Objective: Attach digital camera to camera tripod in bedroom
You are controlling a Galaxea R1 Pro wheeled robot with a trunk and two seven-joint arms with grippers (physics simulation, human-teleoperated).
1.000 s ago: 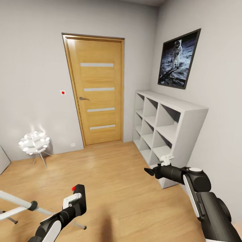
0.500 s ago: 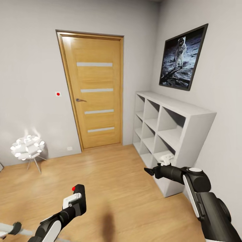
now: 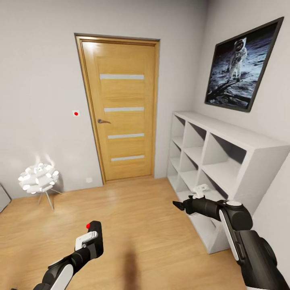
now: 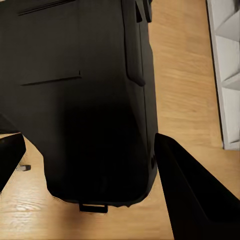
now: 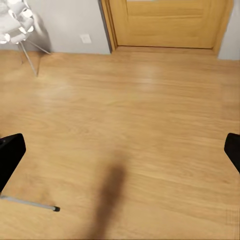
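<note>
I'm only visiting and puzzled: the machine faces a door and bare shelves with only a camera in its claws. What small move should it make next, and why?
Probably turn the base to scan elsewhere. The head view shows a closed wooden door, a white cube shelf and a floor lamp, with the camera in the left gripper but no whole tripod. The left gripper holds the camera and the right gripper holds nothing, its fingers apart in the wrist view.

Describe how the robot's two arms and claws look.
Both arms are glossy black with white panels. The left claw, with a white plate, holds the camera, a black block with a red dot. The right claw ends in pointed black tips behind a white bracket, with a white-capped round joint.
</note>
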